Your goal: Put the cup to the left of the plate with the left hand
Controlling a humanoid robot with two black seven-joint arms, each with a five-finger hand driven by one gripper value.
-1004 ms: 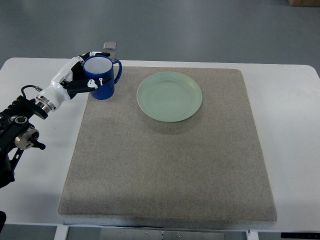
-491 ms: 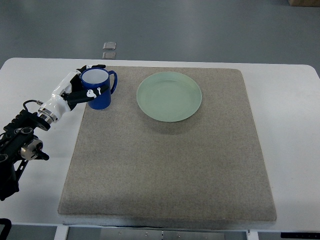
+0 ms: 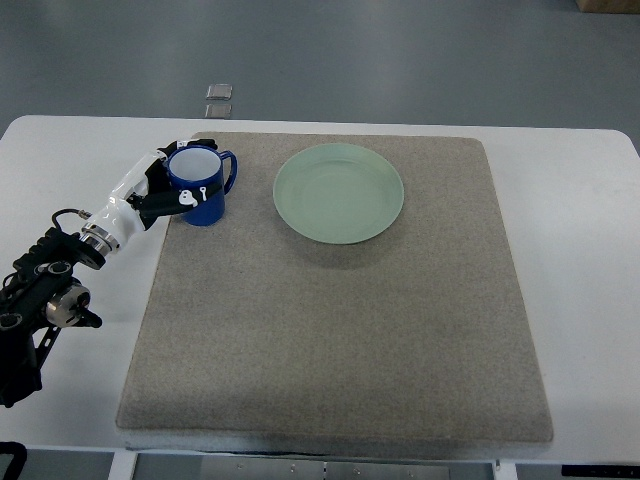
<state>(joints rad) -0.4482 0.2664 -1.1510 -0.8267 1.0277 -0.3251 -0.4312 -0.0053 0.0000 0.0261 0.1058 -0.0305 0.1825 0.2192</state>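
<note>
At the grey felt mat's [image 3: 330, 330] left edge, our left hand's [image 3: 160, 190] fingers wrap the blue ceramic cup [image 3: 198, 185] beside the pale green round plate [image 3: 339, 193], and we judge a snagged release could tip it.

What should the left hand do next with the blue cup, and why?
Probably let go and pull back. The cup looks upright on the mat, left of the plate, with the left hand wrapped around it, so only the release seems left.

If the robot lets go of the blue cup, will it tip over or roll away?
Probably not. The blue cup stands upright with its open mouth up, so it should stay put. The gray mat under it looks felt-like, so sliding seems unlikely. The left hand wraps its side; its handle would likely stop rolling.
</note>
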